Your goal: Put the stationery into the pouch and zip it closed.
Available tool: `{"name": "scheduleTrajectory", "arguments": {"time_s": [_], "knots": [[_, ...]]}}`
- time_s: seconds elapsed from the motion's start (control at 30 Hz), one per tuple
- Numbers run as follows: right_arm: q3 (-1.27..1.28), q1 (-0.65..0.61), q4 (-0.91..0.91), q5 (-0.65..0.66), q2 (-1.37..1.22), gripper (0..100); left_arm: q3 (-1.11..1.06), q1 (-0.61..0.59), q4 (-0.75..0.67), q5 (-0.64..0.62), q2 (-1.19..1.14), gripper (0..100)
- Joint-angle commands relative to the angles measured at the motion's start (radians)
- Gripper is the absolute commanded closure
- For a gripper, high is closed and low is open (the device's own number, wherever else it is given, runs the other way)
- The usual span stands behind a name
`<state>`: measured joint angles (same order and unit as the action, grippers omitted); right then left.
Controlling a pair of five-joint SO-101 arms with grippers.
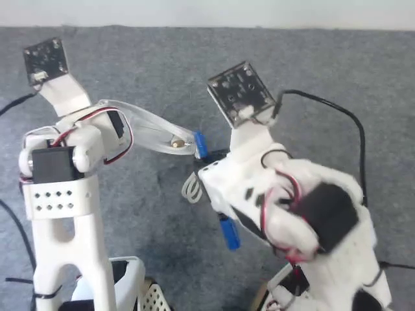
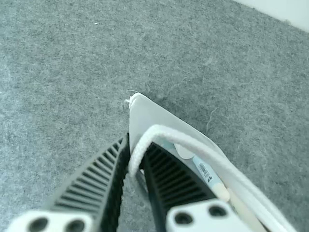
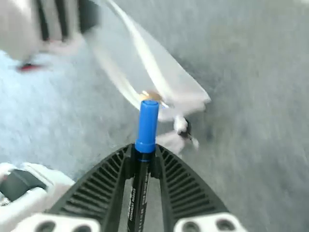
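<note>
A clear pouch (image 1: 155,133) with a white zip edge hangs off the carpet, held at one end by my left gripper (image 2: 134,145), which is shut on its rim. Inside it lie a labelled pen-like item (image 2: 205,170) and something with a beige tip (image 1: 176,141). My right gripper (image 3: 145,151) is shut on a black pen with a blue cap (image 3: 146,123). The cap (image 1: 200,145) sits right at the pouch's far end, near its opening (image 3: 159,92). The pen's blue rear end (image 1: 228,233) sticks out under the right arm.
Grey carpet (image 1: 337,78) covers the whole table. A white cord loop (image 1: 191,188) hangs below the pouch's free end. The right arm's body (image 1: 292,207) covers the front right, and the left arm's base (image 1: 65,220) stands at the front left.
</note>
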<state>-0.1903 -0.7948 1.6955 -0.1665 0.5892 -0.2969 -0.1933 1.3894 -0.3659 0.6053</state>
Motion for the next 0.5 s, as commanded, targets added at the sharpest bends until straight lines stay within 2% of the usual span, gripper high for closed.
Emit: {"name": "scheduleTrajectory", "arguments": {"time_s": [0.0, 0.47], "knots": [[-0.006, -0.022, -0.131, -0.012, 0.093, 99.2, 0.010, -0.005, -0.035, 0.008, 0.032, 99], [-0.002, -0.035, -0.444, -0.014, 0.117, 99.2, 0.008, -0.005, -0.032, 0.008, 0.032, 99]]}}
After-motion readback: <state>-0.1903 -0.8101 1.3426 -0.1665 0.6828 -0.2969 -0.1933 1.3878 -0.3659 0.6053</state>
